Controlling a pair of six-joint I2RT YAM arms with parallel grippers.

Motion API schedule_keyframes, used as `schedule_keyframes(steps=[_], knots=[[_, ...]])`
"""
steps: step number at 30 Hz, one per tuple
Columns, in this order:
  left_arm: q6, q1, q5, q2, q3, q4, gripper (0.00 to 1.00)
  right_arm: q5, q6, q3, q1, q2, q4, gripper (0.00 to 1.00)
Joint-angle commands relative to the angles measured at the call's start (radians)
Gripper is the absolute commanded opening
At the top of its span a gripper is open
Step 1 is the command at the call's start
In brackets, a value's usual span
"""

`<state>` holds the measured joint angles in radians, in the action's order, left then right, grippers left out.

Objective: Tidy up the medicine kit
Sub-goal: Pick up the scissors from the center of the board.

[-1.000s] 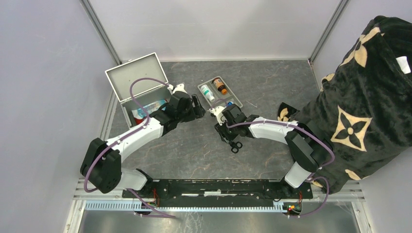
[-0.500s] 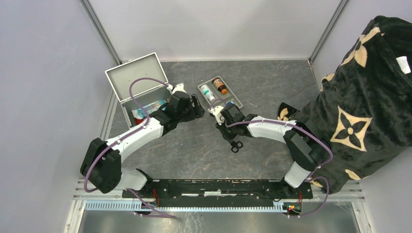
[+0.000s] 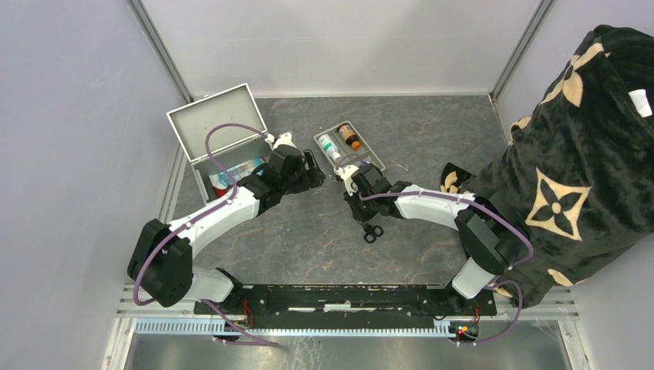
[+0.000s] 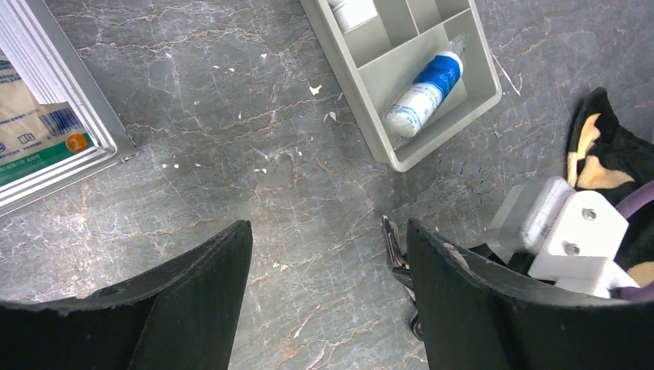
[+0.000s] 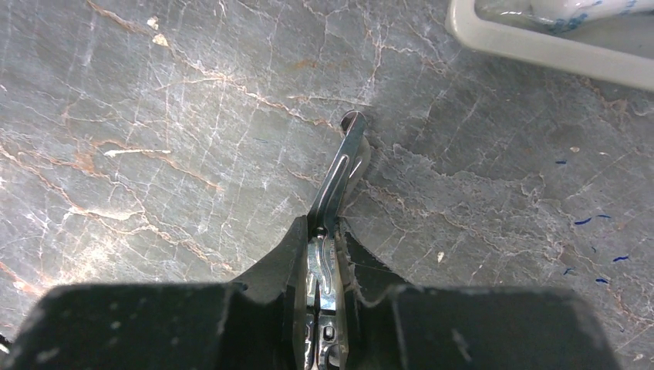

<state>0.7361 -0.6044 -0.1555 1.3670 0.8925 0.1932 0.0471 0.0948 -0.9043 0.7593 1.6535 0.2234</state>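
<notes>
The left arm (image 3: pixel 231 204) reaches out low over the dark grey marbled desk (image 3: pixel 308 247). Its wrist is just left of the shallow grey plastic divided tray (image 3: pixel 375 163), and its jaws stand wide apart with nothing between them. The right arm (image 3: pixel 432 202) bends in from the other side to a spot just in front of the tray. Its jaws are pinched narrow on the steel shank of the black-handled metal scissors (image 5: pixel 332 193). The blade tip points towards the tray and seems to touch the desk, though the view does not settle it.

The boxy silver-grey metal medicine kit (image 3: pixel 202 163) sits left of the tray, its flat hinged lid thrown back. A packet (image 4: pixel 35 131) inside it shows a barcode, a green band and an orange disc with the figure 2; the rest of its print is too small to read.

In the tray's nearest compartment lies a blue-and-white tube (image 4: pixel 424 92), with lettering too blurred to make out. The far compartments hold a white bottle (image 3: pixel 330 146) and an amber bottle (image 3: pixel 349 136).

Right of the tray is black plush cloth with beige flower shapes (image 3: pixel 571 169).
</notes>
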Motion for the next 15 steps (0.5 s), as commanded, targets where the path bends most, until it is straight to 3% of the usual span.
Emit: schedule_keyframes(steps=[1,15], knots=[[0.024,-0.004,-0.003,-0.005,-0.005,-0.003,0.79,-0.027,0.036,0.003,0.007,-0.056,-0.045,0.0],[0.017,-0.005,0.214,0.071,-0.032,-0.152,0.79,-0.024,0.075,0.081,0.006,-0.115,-0.16,0.0]])
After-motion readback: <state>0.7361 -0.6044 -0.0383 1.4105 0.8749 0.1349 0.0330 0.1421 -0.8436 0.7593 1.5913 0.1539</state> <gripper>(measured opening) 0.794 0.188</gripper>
